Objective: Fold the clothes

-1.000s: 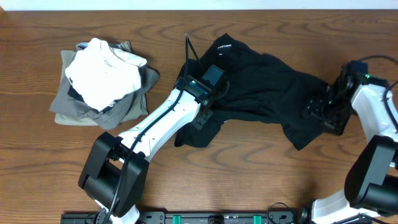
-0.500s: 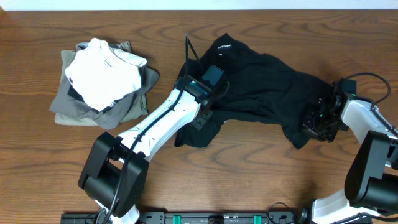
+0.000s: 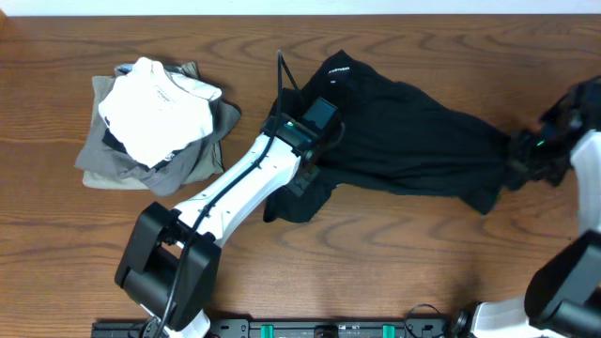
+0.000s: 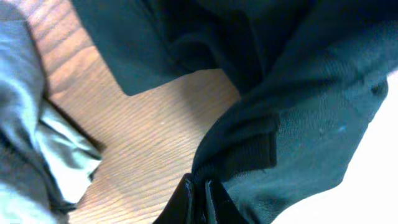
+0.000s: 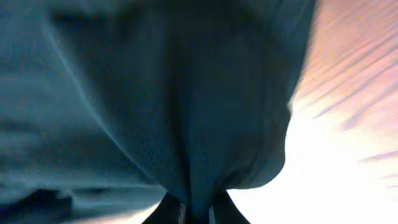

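Since half a second ago the right gripper [image 3: 518, 161] has drawn rightward and farther back, pulling the black polo shirt [image 3: 404, 131] taut. Both jaws are pinched tight on bunched shirt fabric, the left gripper [image 4: 199, 198] at its near-left part, the right at its right end. The shirt's long axis runs left to right between them, its lettering far-left, on the wooden table [image 3: 394, 272]; folded garments [image 3: 155, 122] lie well apart at the left.

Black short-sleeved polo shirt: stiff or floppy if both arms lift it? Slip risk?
Likely floppy: the black short-sleeved polo shirt creases and bunches to a narrow neck at the right fingers. Probably light: it drapes thin at the left fingers. The knit weave looks grippy, so slip seems unlikely.
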You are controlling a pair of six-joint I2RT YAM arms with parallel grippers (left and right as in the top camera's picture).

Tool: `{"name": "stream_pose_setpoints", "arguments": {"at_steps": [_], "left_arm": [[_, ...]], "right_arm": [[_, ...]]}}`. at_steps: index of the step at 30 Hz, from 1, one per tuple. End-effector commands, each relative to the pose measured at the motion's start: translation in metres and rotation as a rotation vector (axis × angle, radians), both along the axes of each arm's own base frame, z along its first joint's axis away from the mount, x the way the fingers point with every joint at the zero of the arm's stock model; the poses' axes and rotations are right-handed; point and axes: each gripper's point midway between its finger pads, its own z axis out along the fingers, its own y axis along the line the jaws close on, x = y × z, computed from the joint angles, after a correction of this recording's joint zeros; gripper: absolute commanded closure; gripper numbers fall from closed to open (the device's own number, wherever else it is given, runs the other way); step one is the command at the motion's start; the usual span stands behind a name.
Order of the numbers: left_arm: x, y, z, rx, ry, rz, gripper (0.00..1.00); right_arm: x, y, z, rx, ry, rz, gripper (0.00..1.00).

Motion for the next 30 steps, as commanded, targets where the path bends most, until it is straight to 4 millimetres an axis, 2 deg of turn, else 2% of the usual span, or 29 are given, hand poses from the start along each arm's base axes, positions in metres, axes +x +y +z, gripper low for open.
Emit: {"name": "stream_pose_setpoints", "arguments": {"at_steps": [1, 6, 13, 18, 20, 21, 25, 30], "left_arm": [[0.012, 0.013, 0.021, -0.001, -0.075, 0.056, 0.94], [0.016, 0.020, 0.025, -0.007, -0.084, 0.078, 0.94], [0.016, 0.019, 0.025, -0.010, -0.087, 0.077, 0.94], [0.017, 0.018, 0.025, -0.011, -0.089, 0.077, 0.94], [0.017, 0.018, 0.025, -0.011, -0.089, 0.077, 0.94], [0.017, 0.018, 0.025, -0.011, -0.089, 0.076, 0.94], [0.017, 0.018, 0.025, -0.011, -0.089, 0.077, 0.94], [0.017, 0.018, 0.025, -0.011, -0.089, 0.077, 0.94]], "right_arm": [[0.008, -0.024, 0.022, -0.100, -0.059, 0.003, 0.90], [0.022, -0.039, 0.025, -0.165, -0.107, -0.015, 0.89], [0.046, -0.045, 0.027, -0.161, -0.194, -0.051, 0.90], [0.071, -0.062, 0.016, -0.197, -0.247, -0.097, 0.90], [0.077, -0.060, 0.005, -0.172, -0.242, -0.091, 0.91], [0.076, -0.054, -0.002, -0.136, -0.228, -0.080, 0.91], [0.057, -0.014, -0.019, 0.057, -0.143, 0.029, 0.80], [-0.001, 0.021, -0.032, 0.195, 0.090, 0.070, 0.73]]}}
